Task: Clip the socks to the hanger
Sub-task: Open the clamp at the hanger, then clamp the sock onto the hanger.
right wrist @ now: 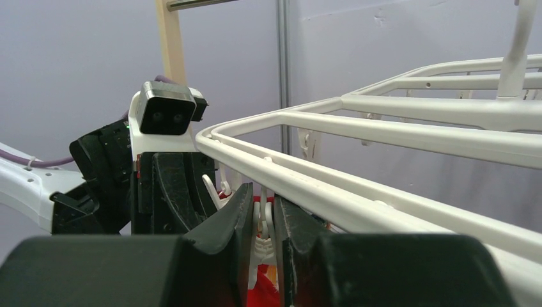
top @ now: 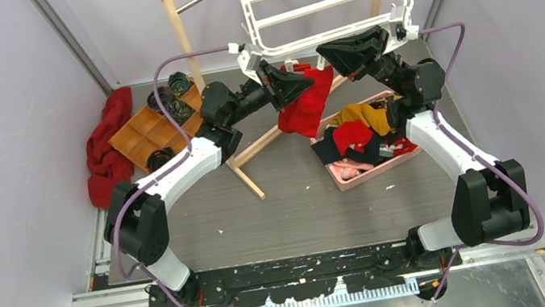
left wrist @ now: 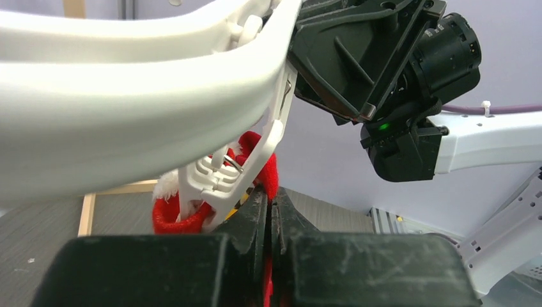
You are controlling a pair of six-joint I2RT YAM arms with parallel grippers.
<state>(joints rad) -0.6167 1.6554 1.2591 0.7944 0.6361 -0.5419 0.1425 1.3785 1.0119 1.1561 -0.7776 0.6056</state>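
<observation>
The white hanger (top: 329, 5) hangs from the wooden rack at the back. My left gripper (top: 310, 80) is shut on a red sock (top: 310, 109) and holds it up under the hanger's near bar. In the left wrist view my left gripper (left wrist: 270, 199) pinches red fabric, and the sock's white-cuffed opening (left wrist: 171, 216) sits at a white clip (left wrist: 217, 182) under the hanger bar (left wrist: 128, 96). My right gripper (top: 322, 51) is at the same bar. In the right wrist view it (right wrist: 262, 199) is shut on a dangling clip (right wrist: 262, 228), with the sock (right wrist: 263, 286) just below.
A pink tray (top: 360, 176) of mixed garments lies at the right. An orange divided box (top: 142, 132) and a dark red cloth (top: 104, 150) lie at the left. The wooden rack's post (top: 180, 33) and floor bar (top: 248, 177) stand near the left arm.
</observation>
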